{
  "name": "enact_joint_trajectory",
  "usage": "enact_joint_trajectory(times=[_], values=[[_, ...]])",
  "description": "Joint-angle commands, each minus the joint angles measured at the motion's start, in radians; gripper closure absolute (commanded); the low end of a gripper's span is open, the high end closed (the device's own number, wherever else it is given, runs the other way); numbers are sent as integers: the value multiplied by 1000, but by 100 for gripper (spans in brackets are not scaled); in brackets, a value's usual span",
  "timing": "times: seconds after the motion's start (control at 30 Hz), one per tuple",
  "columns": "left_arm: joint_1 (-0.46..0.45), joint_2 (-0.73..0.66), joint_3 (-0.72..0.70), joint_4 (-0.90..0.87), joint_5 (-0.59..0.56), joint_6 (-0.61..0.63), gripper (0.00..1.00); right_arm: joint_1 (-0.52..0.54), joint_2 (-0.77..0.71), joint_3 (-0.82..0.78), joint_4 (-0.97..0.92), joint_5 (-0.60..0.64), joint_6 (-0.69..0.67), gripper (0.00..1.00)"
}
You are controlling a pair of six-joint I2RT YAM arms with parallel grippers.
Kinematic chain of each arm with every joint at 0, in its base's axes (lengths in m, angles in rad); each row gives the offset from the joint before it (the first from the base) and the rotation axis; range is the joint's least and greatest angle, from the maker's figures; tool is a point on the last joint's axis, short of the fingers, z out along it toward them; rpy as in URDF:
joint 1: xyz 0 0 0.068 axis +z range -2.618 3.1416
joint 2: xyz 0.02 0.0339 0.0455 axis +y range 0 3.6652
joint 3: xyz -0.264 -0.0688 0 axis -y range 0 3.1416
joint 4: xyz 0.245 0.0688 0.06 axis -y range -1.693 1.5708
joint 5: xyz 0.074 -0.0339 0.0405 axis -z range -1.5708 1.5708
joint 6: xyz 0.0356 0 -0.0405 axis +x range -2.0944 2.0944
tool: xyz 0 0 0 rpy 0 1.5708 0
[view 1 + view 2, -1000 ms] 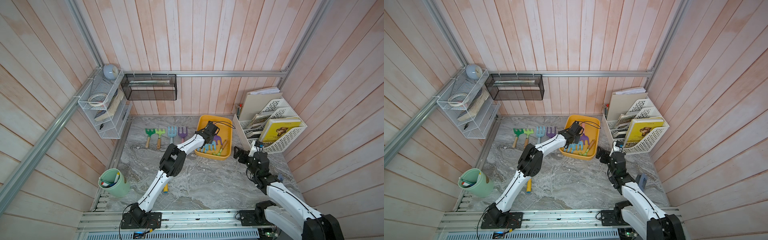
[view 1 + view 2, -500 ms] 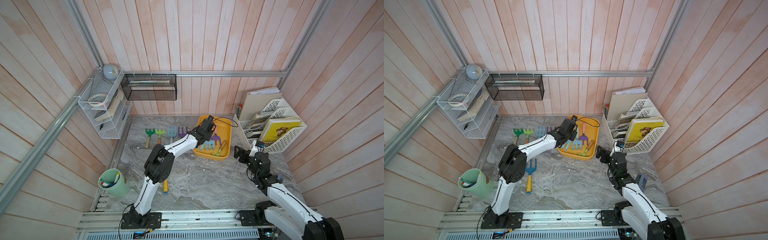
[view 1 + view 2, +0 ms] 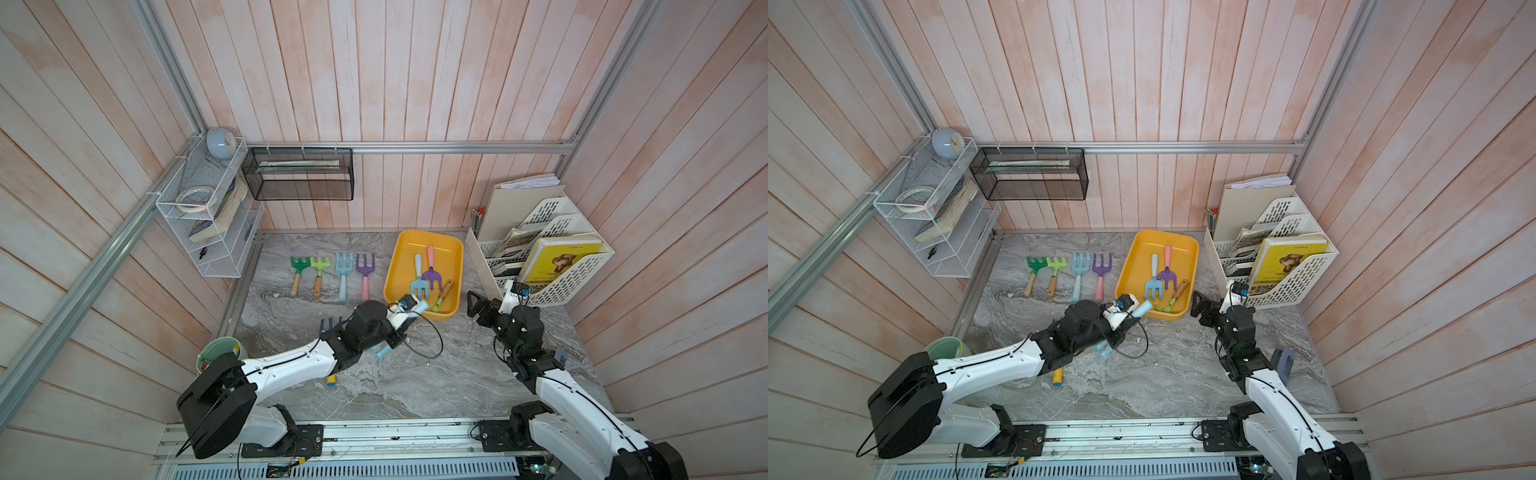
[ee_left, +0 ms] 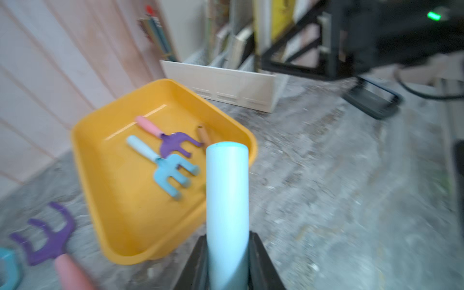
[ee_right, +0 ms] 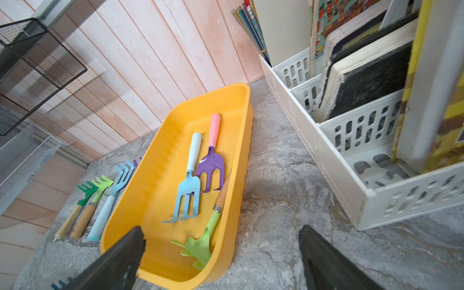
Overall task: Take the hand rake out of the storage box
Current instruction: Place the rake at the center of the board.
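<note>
The left gripper (image 4: 228,237) is holding the rake (image 4: 227,185) by its pale blue handle, jaws pinched almost fully together on the shaft. The rake is hanging outside the box (image 3: 403,270), just off the box's near corner. Its free handle end is pointing back at the box rim and its tines are pointing away from the box. Whether the tines are touching the table (image 3: 415,395) I cannot tell. The right gripper (image 3: 473,306) is hovering empty just beside the box's other near corner, jaws spread wide.

A blue rake (image 5: 188,190), a purple rake (image 5: 212,163) and a green rake (image 5: 200,246) are lying inside the box. A row of four rakes (image 3: 344,270) is lying just beside the box, and a dark blue rake (image 3: 330,323) is lying farther out from the box, partly under the left arm.

The lift out looks done, so the step in hand is probably the set-down. It is calling for a spot well clear of the box rim, so the long handle end is not knocking the box, and clear of the dark blue rake too. Lowering until the tines are resting on the table, and only then opening the jaws, should stop the head from dropping or swinging. The right gripper has no part in this and is best kept at its corner of the box.
</note>
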Motion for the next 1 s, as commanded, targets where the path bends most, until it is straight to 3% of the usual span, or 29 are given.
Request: enact_joint_trajectory(times=[0.0,0.2,0.4,0.47,0.53,0.63,0.8,0.97], values=[[-67,64,-42,-58,46,68,89,-2,5,-10,44,-83,-4,2],[-78,254,2,-123,78,104,90,0,-5,-3,11,-98,-16,2],[-75,328,31,-131,86,162,79,0,28,1,-38,-87,-14,2],[-66,325,29,-132,81,163,61,1,71,6,-42,-110,-7,2],[-60,311,27,-137,87,161,31,7,114,14,-36,-143,-11,2],[-44,267,13,-123,82,147,0,33,173,31,-40,-146,-29,2],[66,124,-44,-33,49,39,0,79,215,37,-54,-160,-63,2],[293,-138,-198,202,104,-232,0,223,228,6,17,-194,-209,2]])
